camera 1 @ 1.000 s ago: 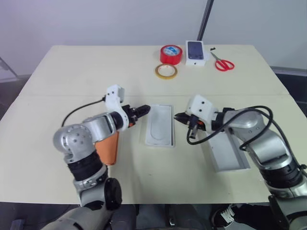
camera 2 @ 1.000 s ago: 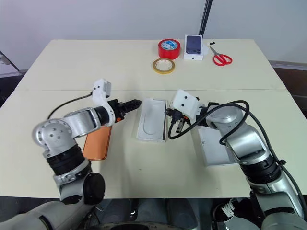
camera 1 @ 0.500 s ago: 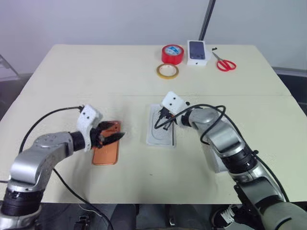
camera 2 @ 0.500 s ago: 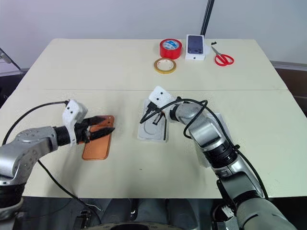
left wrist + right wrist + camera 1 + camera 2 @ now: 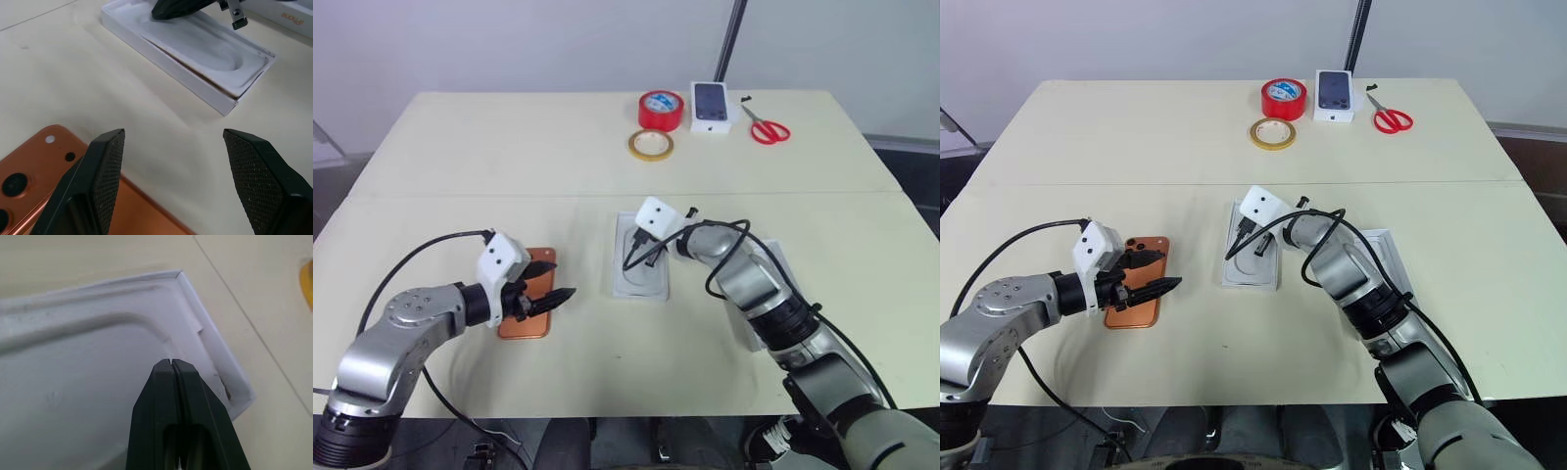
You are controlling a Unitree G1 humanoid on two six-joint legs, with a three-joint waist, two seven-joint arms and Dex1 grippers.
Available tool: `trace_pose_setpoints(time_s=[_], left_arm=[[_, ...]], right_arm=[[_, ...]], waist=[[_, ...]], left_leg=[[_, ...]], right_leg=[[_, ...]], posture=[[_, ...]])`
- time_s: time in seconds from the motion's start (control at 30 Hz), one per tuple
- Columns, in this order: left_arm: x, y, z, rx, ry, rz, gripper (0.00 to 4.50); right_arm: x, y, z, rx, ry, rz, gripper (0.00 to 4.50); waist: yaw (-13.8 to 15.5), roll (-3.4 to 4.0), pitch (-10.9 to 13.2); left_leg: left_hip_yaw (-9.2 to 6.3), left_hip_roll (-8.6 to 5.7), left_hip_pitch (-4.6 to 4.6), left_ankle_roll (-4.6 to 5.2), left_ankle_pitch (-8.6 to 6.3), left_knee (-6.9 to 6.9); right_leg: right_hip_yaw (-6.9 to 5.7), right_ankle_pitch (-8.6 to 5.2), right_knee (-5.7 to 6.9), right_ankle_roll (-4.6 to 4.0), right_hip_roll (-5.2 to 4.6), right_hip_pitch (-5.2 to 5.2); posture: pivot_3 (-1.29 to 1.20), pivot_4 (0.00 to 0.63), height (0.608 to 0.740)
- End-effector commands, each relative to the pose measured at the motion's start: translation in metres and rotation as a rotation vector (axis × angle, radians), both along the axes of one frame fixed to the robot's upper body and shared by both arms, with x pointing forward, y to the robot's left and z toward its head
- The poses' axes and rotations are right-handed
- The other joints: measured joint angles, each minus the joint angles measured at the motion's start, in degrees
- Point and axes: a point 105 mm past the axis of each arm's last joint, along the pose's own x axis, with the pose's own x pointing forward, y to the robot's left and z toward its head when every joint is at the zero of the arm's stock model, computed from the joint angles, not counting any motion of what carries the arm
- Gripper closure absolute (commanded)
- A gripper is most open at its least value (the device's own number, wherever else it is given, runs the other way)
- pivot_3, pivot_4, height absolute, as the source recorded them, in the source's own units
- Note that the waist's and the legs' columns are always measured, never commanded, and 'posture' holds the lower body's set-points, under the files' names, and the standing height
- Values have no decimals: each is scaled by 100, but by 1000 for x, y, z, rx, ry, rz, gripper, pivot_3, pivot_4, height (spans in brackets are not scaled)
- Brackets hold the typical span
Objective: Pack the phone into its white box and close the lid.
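Table (image 5: pixel 460 157): pale cream top, a seam running across its middle
Phone (image 5: pixel 530 304): copper-orange, lying flat with its back up on the robot's left half of the table, camera lenses visible in the left wrist view
Left gripper (image 5: pixel 551 296): fingers spread wide, hovering over the phone's near right edge, holding nothing
White box (image 5: pixel 640 258): at table centre, right of the phone and apart from it, with a white insert (image 5: pixel 205 46) with an oval recess seated in it
Right gripper (image 5: pixel 170 363): fingers pressed together, tips down on the insert near one corner of the box
Lid (image 5: pixel 773 294): right of the box, partly hidden under the right arm
Far edge: red tape roll (image 5: pixel 663 110), tan tape ring (image 5: pixel 652 145), small white carton (image 5: pixel 711 106) printed with a dark phone, red scissors (image 5: pixel 767 128)
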Motion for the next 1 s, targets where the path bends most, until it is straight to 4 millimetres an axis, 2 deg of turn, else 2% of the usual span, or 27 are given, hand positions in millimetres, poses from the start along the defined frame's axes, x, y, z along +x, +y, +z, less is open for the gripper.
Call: trace_pose_setpoints(time_s=[0.03, 0.23, 0.4, 0.5, 0.73, 1.0], left_arm=[[-2, -5, 5, -10, -21, -13, 1142], [1, -4, 5, -25, -14, 9, 1142], [7, 4, 11, -79, -2, 75, 1142], [7, 6, 11, -75, 1, 81, 1142], [7, 7, 10, -72, 6, 80, 1142], [5, 2, 10, -80, 7, 66, 1142]], right_arm=[[3, 0, 10, -13, -63, 18, 4456], [-1, 3, 17, 1, -96, 58, 4456], [-15, 10, 24, 60, -61, 121, 4456], [-33, 14, 24, 81, 5, 203, 4456], [-70, 12, 6, -5, 111, 351, 4456], [-75, 9, -9, -50, 152, 350, 4456]], waist=[[3, 0, 0], [6, 0, 0], [8, 0, 0], [11, 0, 0], [21, 0, 0], [13, 0, 0]], left_leg=[[0, 1, 0, 0, 0, 0], [0, 1, 0, 0, 0, 1], [0, 1, 0, 0, 0, 2], [-1, 1, 0, 0, 0, 2], [-3, 1, 1, 1, 0, 4], [-4, 2, 1, 1, 0, 4]], right_leg=[[0, 0, 0, 0, 1, 0], [-1, 0, 1, 0, 1, 0], [-1, 0, 2, 0, 0, 0], [-2, 0, 2, 0, 0, 1], [-2, 0, 1, 0, -1, 5], [-1, 0, 1, 0, 1, 5]], posture=[[0, 150, 740], [0, 150, 740], [0, 150, 740], [0, 150, 740], [0, 150, 740], [0, 150, 740]])
